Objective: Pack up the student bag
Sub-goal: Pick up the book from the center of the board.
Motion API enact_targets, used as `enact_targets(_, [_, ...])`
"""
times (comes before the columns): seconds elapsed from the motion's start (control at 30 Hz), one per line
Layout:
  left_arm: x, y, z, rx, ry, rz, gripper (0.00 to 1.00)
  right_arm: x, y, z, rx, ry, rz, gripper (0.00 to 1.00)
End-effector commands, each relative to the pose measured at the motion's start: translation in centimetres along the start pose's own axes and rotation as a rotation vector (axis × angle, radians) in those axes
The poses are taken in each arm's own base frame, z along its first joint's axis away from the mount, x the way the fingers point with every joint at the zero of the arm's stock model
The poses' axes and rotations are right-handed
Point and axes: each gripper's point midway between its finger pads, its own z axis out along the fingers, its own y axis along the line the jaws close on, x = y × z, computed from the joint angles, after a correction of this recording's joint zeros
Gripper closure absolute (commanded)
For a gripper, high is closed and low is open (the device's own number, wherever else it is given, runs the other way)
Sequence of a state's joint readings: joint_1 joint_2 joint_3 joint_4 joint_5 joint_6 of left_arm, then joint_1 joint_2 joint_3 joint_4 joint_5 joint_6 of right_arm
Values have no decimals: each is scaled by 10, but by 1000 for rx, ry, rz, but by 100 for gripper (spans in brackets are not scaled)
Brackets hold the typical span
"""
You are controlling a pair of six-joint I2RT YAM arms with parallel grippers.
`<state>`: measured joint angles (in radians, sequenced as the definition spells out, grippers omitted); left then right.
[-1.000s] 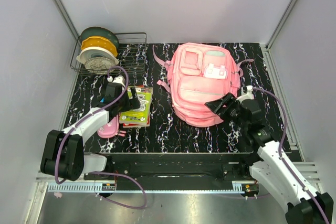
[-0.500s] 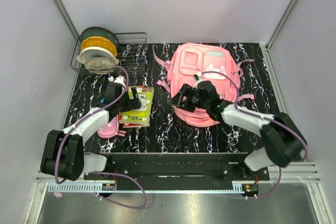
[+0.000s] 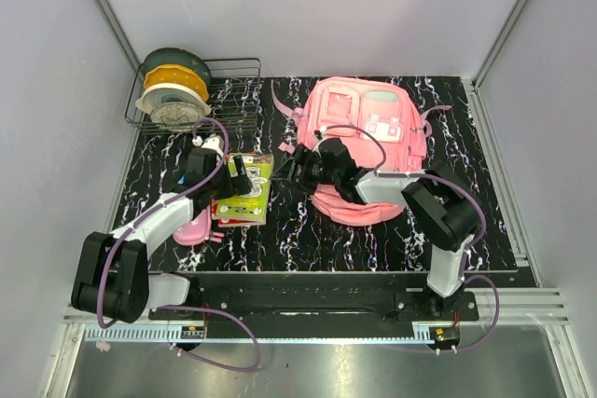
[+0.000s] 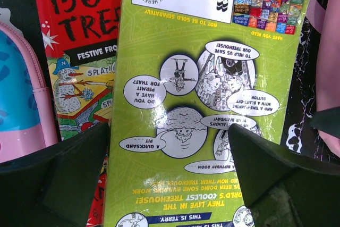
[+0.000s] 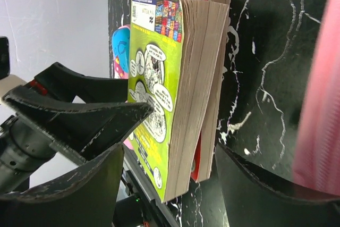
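So, room (image 3: 326, 6): pale grey walls on three sides with metal corner rails, closing round the worktop; little space to swing a bulky load sideways, by the look of it.
Worktop (image 3: 308, 235): black with white marbling, flat and glossy-looking; probably lets fabric slide when dragged.
Student bag (image 3: 368, 132): lying flat, front pockets up, at the back, right of centre; straps trailing off both sides, lower left part under the right arm.
Bag handling: judged soft and floppy, light while unfilled, not fragile; likely to sag and fold if lifted by one corner, and to close its own mouth unless held open.
Bag hold: best pinched on a strap or a seam beside the zip, not on the broad panel; zip state impossible to tell.
Wire rack (image 3: 238, 90): back left corner, holding plates and bowls; well apart from the bag.
Green book (image 4: 196, 104): back cover up, lying on a red book (image 4: 74, 35), just left of the bag; thick, stiff paper block, easy to clamp by the edges.
Pencil case (image 3: 193, 227): pink and blue, just beside the red book on its left.
Left tool (image 3: 238, 174): spread wide over the green book, one finger either side, gripping nothing.
Right tool (image 3: 292, 171): spread wide too, low between bag and books, facing the page edges, holding nothing.
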<state>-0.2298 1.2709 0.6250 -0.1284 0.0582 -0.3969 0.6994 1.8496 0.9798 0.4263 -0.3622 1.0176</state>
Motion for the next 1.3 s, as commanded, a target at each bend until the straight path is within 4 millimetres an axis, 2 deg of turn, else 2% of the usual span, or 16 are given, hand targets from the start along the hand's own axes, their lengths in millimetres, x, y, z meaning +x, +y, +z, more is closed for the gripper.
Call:
enact_targets(0.0, [-5,-12,-3,64,-27,-14,1,8,18,23,-57,25,4,25])
enact_targets(0.17, [-3,-14,-7,81,-35,-28,1,10,9,41,-74,16,49,25])
enact_targets(0.23, [0,-17,-10,101,-46,-37,1,8,14,45,-84,15,47,25])
enact_targets(0.27, [1,-15,-10,98,-48,-39,1,10,4,48,-40,13,49,25])
enact_targets(0.4, [4,-13,-10,92,-39,-39,1,15,-3,56,-45,22,73,25])
enact_targets(0.63, [15,-14,-8,111,-21,-55,1,26,2,63,-162,65,156,24])
enact_targets(0.73, [16,-13,-8,106,-20,-52,1,26,-10,63,-116,43,164,22])
enact_targets(0.77, [16,-13,-8,106,-18,-51,1,24,-8,60,-120,32,148,23])
enact_targets(0.8, [17,-12,-8,105,-19,-51,1,26,-10,58,-114,33,146,24])
enact_targets(0.9, [16,-14,-9,115,-28,-55,1,26,-2,52,-157,21,142,31])
enact_targets(1.0, [16,-20,-10,146,-18,-48,1,27,14,51,-232,47,135,29])
enact_targets(1.07, [17,-22,-9,163,-13,-48,2,29,15,52,-235,47,148,30])
enact_targets(1.2, [20,-23,-9,171,-13,-57,3,28,17,51,-242,32,148,40])
enact_targets(1.27, [20,-23,-10,170,-17,-58,4,26,18,50,-242,20,132,51])
